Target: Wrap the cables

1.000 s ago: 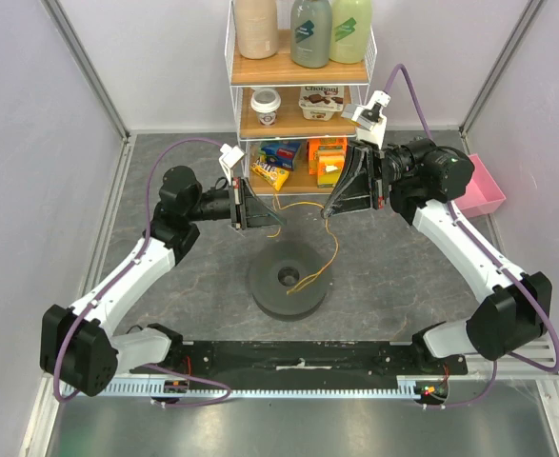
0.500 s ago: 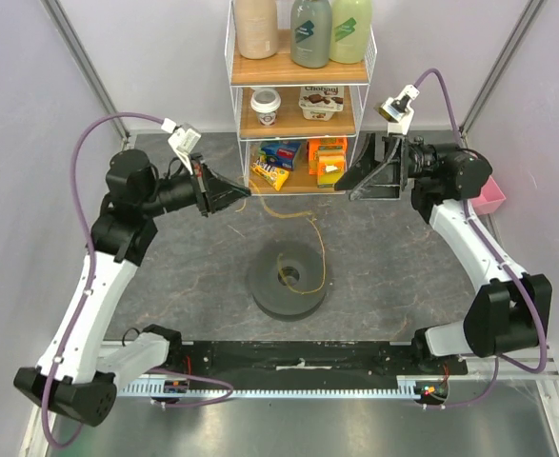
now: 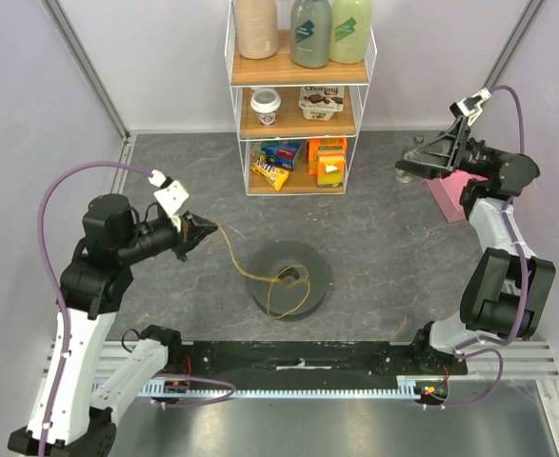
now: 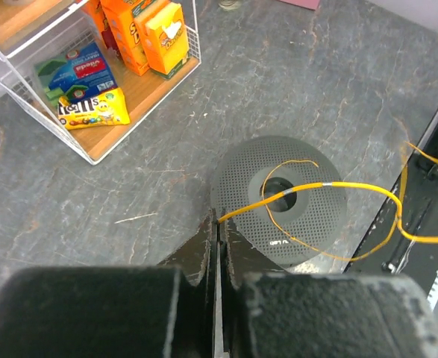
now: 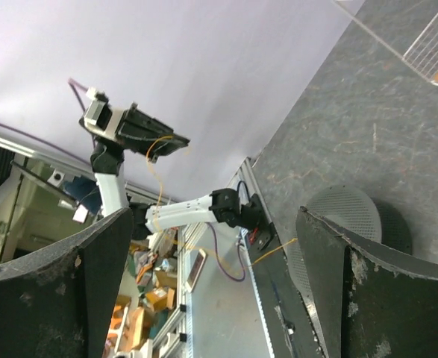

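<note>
"Where is the yellow wire [image 3: 229, 257]?"

"One end is pinched in the left pincer [image 3: 203, 229]. Its two fingers are squeezed tight on the wire. From there the wire runs down to the dark round spool [image 3: 312, 269] in the middle of the grey surface [image 3: 393, 257]."

"Is it wound up neat?"

"No. It lies in loose loops on top of the spool, around the hole. One loop reaches past the spool's near edge."

"And the right pincer [image 3: 408, 169]?"

"It is up at the far right, well apart from the wire, near a pink box [image 3: 448, 202]. Its fingers are spread wide, with nothing between them."

"What is behind the spool?"

"A white shelf rack [image 3: 298, 135] with snacks, cups and bottles."
</note>
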You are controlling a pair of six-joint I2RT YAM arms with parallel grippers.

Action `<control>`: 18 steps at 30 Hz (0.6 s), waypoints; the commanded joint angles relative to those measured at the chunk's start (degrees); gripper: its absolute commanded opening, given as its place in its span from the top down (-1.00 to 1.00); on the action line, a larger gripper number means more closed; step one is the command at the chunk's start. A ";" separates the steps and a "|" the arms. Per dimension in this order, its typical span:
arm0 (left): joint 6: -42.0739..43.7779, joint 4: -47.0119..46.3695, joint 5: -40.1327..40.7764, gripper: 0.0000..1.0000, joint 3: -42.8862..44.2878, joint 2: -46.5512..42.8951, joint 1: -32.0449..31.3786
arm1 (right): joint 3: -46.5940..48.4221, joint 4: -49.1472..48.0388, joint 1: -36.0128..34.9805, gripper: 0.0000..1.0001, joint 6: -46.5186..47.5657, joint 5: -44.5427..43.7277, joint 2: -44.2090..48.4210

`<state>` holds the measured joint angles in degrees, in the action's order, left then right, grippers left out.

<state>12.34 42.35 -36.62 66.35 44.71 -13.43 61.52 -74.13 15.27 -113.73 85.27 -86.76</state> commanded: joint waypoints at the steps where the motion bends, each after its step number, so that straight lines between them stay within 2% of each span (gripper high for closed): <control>1: 7.88 4.31 -1.61 0.97 0.70 0.72 0.07 | 2.28 -26.51 2.92 -0.96 -22.14 2.18 2.03; 3: 7.88 5.46 -1.44 0.97 2.03 1.61 0.07 | 6.40 -26.42 5.28 -0.96 -22.32 -1.22 4.22; 6: 7.70 5.55 -1.44 0.97 2.91 1.96 0.07 | 19.47 -25.28 9.06 -0.96 -20.49 -6.77 6.25; 7: 7.27 5.38 -1.44 0.97 3.09 2.40 0.07 | 23.61 -23.45 10.73 -0.96 -17.87 -8.88 6.78; 8: 6.39 5.03 -1.35 0.97 3.17 2.84 0.07 | 25.56 -17.08 12.58 -0.96 -12.53 -10.38 8.09; 9: 5.77 4.68 -1.35 0.97 3.09 3.10 0.07 | 25.58 -6.40 14.25 -0.96 -0.82 -12.39 10.19; 10: 5.25 4.41 -1.61 0.97 3.09 3.28 0.07 | 25.58 16.76 15.83 -0.96 16.00 -14.50 15.08; 11: 4.72 3.97 -1.79 0.97 3.09 3.45 0.07 | 30.37 49.80 16.28 -0.96 45.50 -20.87 17.65; 12: 4.10 3.62 -1.79 0.97 3.17 3.46 0.07 | 41.47 88.15 15.94 -0.96 70.50 -32.77 16.72; 13: 3.66 3.18 -1.53 0.97 3.26 3.54 -0.02 | 47.06 104.55 11.15 -0.96 86.85 -42.20 15.49; 14: 3.22 3.01 -1.44 0.97 3.44 3.54 0.07 | 46.59 106.10 5.79 -0.96 93.89 -49.87 15.48; 15: 3.04 3.00 -1.44 0.97 3.53 3.63 0.07 | 45.37 108.64 3.83 -0.96 99.18 -50.81 15.48; 16: 3.13 3.00 -1.35 0.97 3.61 3.63 0.07 | 41.01 108.15 2.94 -0.96 103.32 -45.69 15.66; 18: 3.22 2.83 -0.65 0.97 3.79 3.81 0.07 | 35.19 117.14 1.01 -0.96 113.16 -43.17 14.52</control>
<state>16.75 47.03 -37.45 67.48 48.66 -13.47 105.78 1.41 19.64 -41.45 50.11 -68.14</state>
